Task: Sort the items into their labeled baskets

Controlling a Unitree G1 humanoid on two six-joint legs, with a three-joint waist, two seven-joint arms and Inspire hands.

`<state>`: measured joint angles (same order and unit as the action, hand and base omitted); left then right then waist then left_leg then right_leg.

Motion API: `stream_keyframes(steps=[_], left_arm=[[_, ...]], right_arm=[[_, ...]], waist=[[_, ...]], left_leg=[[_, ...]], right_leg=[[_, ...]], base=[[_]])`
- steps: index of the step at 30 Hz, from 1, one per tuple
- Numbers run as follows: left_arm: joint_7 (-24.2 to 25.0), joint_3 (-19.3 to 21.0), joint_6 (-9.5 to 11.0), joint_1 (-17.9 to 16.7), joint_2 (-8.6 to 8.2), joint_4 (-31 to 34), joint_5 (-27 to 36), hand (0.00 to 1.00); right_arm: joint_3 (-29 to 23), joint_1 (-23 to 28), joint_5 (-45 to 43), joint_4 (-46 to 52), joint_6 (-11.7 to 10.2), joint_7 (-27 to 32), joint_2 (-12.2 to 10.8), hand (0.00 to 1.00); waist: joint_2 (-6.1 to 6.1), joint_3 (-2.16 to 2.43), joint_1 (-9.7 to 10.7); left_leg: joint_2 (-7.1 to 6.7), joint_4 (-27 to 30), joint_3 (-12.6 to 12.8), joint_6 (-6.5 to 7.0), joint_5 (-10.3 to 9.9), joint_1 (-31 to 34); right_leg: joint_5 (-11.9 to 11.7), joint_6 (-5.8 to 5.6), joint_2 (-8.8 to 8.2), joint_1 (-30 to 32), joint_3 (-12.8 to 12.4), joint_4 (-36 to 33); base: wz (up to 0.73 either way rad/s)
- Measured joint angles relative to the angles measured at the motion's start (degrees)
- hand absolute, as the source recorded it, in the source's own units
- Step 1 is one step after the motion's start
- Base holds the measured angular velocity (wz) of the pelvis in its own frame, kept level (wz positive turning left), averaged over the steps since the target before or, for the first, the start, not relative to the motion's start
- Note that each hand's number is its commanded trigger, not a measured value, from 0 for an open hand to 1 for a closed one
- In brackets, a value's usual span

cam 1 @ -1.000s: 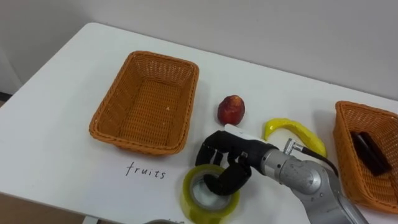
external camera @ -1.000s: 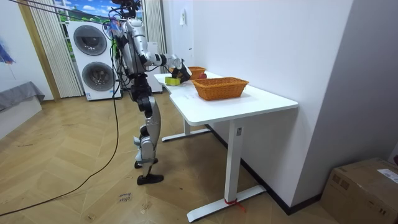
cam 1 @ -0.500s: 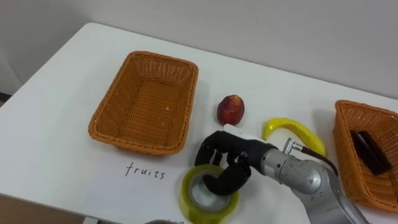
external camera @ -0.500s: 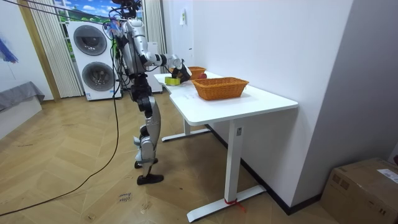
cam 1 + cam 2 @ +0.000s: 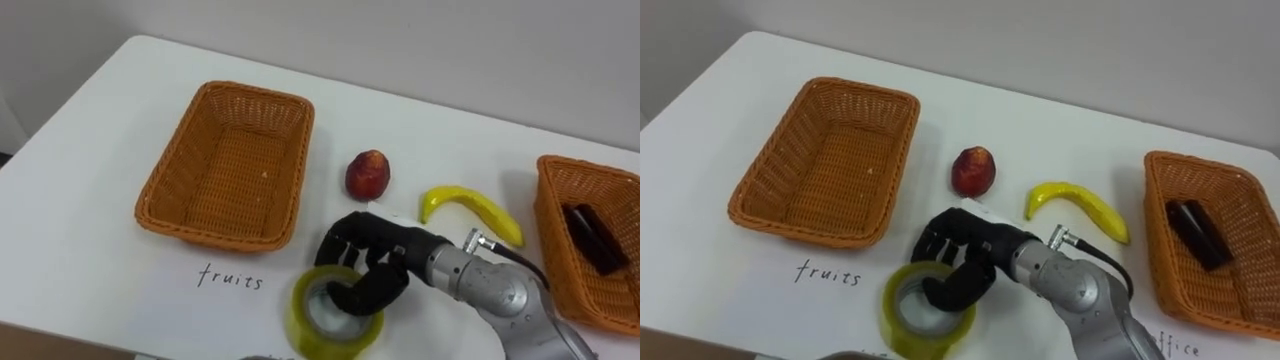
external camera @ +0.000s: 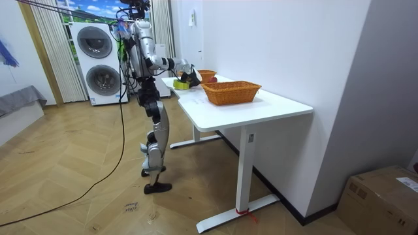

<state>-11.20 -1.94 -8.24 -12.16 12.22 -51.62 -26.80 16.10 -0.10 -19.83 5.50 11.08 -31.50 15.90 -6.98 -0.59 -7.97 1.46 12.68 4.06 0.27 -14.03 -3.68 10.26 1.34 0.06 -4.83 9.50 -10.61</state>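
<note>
A yellow tape roll (image 5: 312, 328) lies flat on the white table (image 5: 90, 130) near its front edge. My right hand (image 5: 375, 248) is shut on it, thumb inside the ring and fingers curled over its far rim. A red peach (image 5: 367, 174) and a yellow banana (image 5: 470, 205) lie just beyond the hand. To the left stands the empty wicker fruit basket (image 5: 170, 185), with a handwritten "fruits" label (image 5: 230, 277) in front of it. At the right edge stands the office basket (image 5: 548, 225) with a dark oblong object (image 5: 592, 237) inside.
In the room view I stand at the far end of the white table (image 6: 261, 108), with stacked washing machines (image 6: 98, 62) behind me. The table's front edge runs close below the tape roll.
The whole picture has shifted slightly to the left, so the camera moved. My right hand stays curled on the tape roll in the same spot.
</note>
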Motion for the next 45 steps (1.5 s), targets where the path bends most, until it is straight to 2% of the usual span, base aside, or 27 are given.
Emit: stream_keyframes(steps=[3,7,11,13,18,24,27,29,34,39,45], left_arm=[[-0.5,1.7,0.3,-1.2,-0.13,0.0,0.0,0.00],[-1.8,2.5,0.4,-2.4,-0.32,0.0,0.1,0.00],[-2.2,2.5,1.0,-2.9,-0.53,0.4,0.1,0.00],[-2.2,2.6,1.3,-3.7,-1.10,0.5,0.0,0.00],[-1.3,3.0,1.6,-4.7,-1.58,0.0,0.1,0.00],[-0.4,3.9,2.0,-5.2,-2.17,-1.3,0.3,0.00],[-0.4,3.9,2.2,-5.1,-2.21,-1.6,0.2,0.00],[-0.5,3.9,2.3,-5.2,-2.21,-1.6,0.2,0.00],[-0.6,3.9,2.4,-5.3,-2.20,-1.6,0.3,0.00],[-0.6,4.0,2.4,-5.3,-2.20,-2.0,0.3,0.00],[-0.7,5.1,2.5,-5.4,-2.50,-2.0,0.2,0.00]], right_arm=[[-4.5,0.2,0.0,0.2,0.0,1.3,0.0,1.00],[-9.7,0.2,-0.5,1.6,-0.2,4.7,0.1,1.00],[-11.3,0.2,-0.5,1.8,-1.1,6.9,0.1,1.00],[-12.2,0.2,0.5,2.1,-1.4,7.6,0.1,1.00],[-15.3,0.2,2.0,2.2,-1.8,11.3,0.1,1.00],[-16.5,0.2,4.8,3.9,-1.9,15.0,0.1,1.00],[-16.8,0.1,7.0,4.8,-3.9,16.6,0.1,1.00],[-17.2,0.1,10.0,4.8,-4.2,17.8,0.1,1.00],[-18.7,-0.9,12.0,4.7,-4.4,23.4,0.1,1.00],[-20.1,-0.9,16.8,4.5,-6.3,29.3,0.4,1.00],[-20.3,-0.9,18.4,3.6,-6.4,32.9,0.5,1.00]], waist=[[0.35,0.26,1.4],[0.97,0.42,2.1],[1.40,0.39,2.7],[2.02,0.32,2.9],[2.98,0.71,3.0],[3.14,0.65,3.1],[3.04,0.63,3.1],[2.87,0.54,3.2],[1.93,-0.02,4.2],[1.78,0.07,4.8],[2.36,0.05,6.1]], left_leg=[[-0.05,0.0,0.0,0.05,0.1,-0.1],[-0.05,0.0,0.0,0.06,0.1,-0.9],[-0.04,0.0,0.0,0.06,0.1,-0.9],[-0.04,0.0,0.2,0.06,0.1,-1.0],[-0.02,0.0,0.4,0.03,0.1,-1.2],[-0.01,0.1,0.5,0.01,0.1,-1.1],[0.00,0.0,0.4,0.01,0.1,-1.2],[-0.01,-0.1,0.4,0.01,0.1,-1.2],[-0.02,0.0,0.1,0.01,0.1,-1.0],[-0.03,0.0,0.0,0.02,0.1,-1.1],[-0.01,0.0,0.2,0.03,0.1,-1.0]], right_leg=[[0.0,-0.01,-0.03,-0.1,0.0,0.0],[0.0,-0.01,-0.06,-0.8,-0.1,0.0],[0.0,-0.02,-0.05,-1.0,-0.1,0.0],[0.0,-0.04,-0.07,-1.1,-0.2,0.0],[0.0,-0.06,-0.06,-1.1,-0.4,-0.1],[0.0,-0.06,-0.05,-1.1,-0.4,-0.1],[0.0,-0.06,-0.05,-1.1,-0.4,-0.1],[0.0,-0.06,-0.07,-1.2,-0.2,-0.1],[0.0,-0.07,-0.08,-1.2,0.0,0.0],[0.0,-0.07,-0.05,-1.2,0.0,0.0],[0.0,-0.07,-0.10,-1.1,-0.1,-0.1]], base=[[0.02],[0.00],[0.00],[0.00],[-0.02],[0.00],[0.00],[0.00],[0.01],[0.00],[-0.01]])
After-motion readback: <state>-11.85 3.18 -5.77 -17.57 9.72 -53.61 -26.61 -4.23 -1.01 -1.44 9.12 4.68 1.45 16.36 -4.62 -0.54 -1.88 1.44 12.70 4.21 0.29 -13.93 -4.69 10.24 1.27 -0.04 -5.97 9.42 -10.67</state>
